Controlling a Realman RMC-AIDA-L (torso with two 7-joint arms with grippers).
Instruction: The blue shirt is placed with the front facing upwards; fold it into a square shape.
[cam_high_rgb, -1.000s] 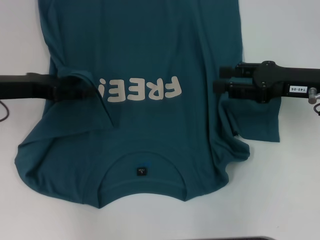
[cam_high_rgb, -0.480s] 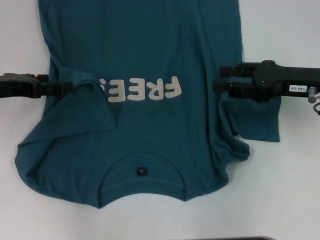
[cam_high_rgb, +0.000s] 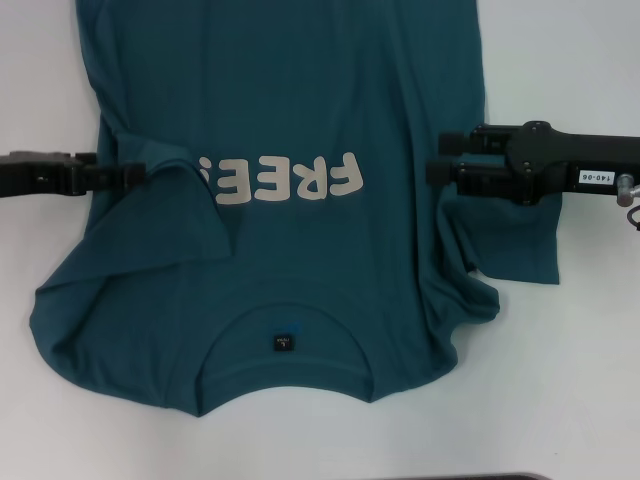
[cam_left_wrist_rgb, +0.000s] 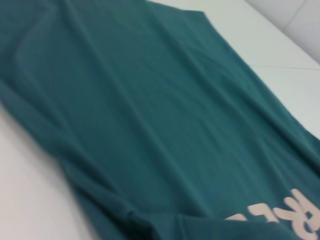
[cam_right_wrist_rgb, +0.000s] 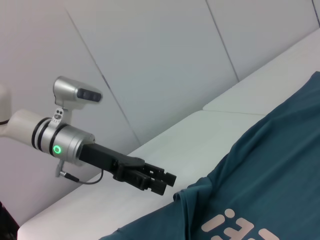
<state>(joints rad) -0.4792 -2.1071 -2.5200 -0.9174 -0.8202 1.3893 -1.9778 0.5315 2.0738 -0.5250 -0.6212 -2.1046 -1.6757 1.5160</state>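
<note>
White desk (cam_high_rgb: 590, 380) is carrying the blue shirt (cam_high_rgb: 300, 100); left pincer (cam_high_rgb: 135, 176) and right pincer (cam_high_rgb: 435, 172) are flanking it, left jaws open, right jaws part open.

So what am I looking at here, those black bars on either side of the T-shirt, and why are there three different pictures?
The black bars are a robot's two arms, each ending in a gripper. One picture looks down from its head; the other two come from cameras on its wrists. A blue shirt reading "FREE" lies face up on a white table. The left gripper sits at the shirt's edge, where a flap of cloth is turned over. The right gripper sits above the opposite side. Neither is pinching cloth.
</note>
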